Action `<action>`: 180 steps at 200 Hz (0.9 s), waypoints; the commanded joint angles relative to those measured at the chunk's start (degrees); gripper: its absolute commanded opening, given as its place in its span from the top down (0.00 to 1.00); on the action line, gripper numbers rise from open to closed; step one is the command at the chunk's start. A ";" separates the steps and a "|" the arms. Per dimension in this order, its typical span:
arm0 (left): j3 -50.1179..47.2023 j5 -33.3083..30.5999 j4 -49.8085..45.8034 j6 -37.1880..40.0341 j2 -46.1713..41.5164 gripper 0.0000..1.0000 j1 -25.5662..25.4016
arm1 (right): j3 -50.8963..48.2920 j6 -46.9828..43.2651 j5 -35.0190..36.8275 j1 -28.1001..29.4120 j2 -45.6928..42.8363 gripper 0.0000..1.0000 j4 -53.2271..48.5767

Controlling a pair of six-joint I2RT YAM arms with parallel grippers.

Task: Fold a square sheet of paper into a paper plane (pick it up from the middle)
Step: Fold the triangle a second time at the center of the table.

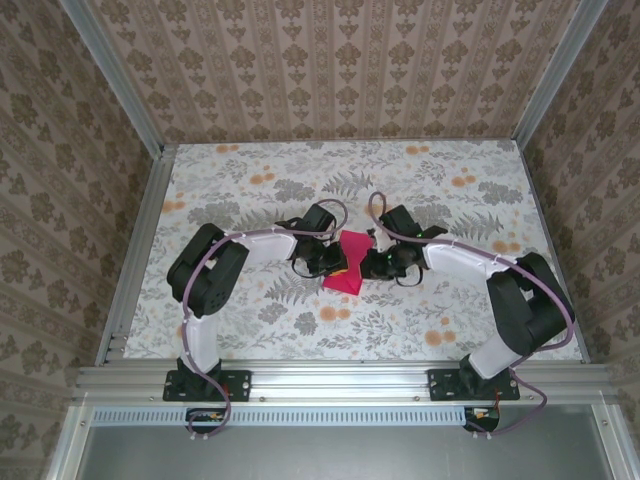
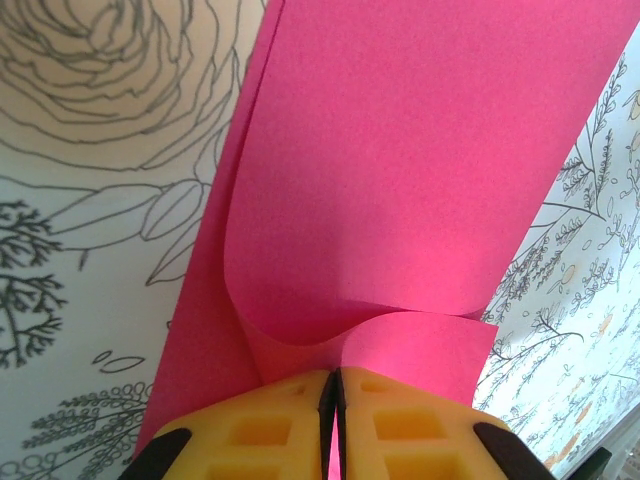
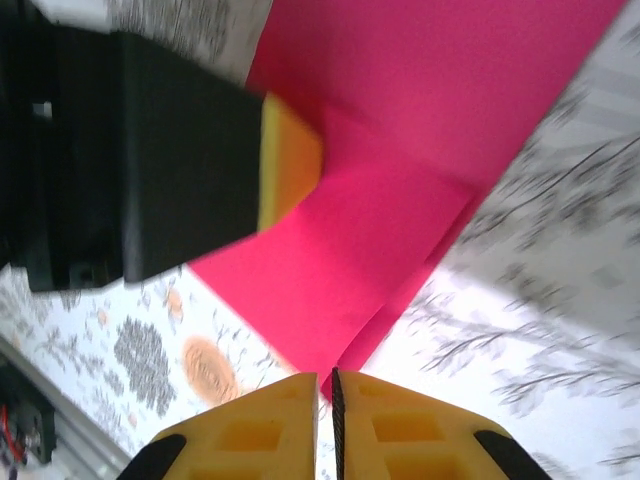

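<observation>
The paper (image 1: 348, 272) sits between both arms, left gripper (image 2: 333, 388) on the paper and right gripper (image 3: 325, 388) still closing above it.

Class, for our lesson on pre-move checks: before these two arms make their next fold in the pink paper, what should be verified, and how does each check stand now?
1. Left gripper shut on the square sheet of paper: ok.
2. Right gripper shut on a paper corner: not ok, it is still closing above the paper.
3. Paper flat: not ok, it curls up beside the left gripper.
4. Existing crease sharp: cannot tell.
5. Grippers apart: ok, paper lies between them in the top view.
6. Paper well inside the tablecloth: ok.
</observation>
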 commanded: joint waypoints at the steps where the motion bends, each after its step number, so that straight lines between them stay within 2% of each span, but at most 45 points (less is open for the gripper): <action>1: -1.70 -3.79 -7.51 -0.86 3.79 0.86 -0.25 | -0.60 2.73 -2.38 2.83 1.06 0.86 2.54; 69: -2.14 -3.56 -7.08 -1.42 3.79 0.87 -0.26 | 1.33 3.17 0.58 5.62 8.67 0.89 2.62; 134: -2.17 -3.80 -7.05 -1.72 4.14 0.86 -0.25 | 0.65 2.39 4.54 5.63 9.05 0.89 -0.94; 180: -2.31 -3.57 -6.94 -1.48 4.05 0.86 -0.26 | 0.56 3.02 2.70 5.61 8.18 0.88 -1.65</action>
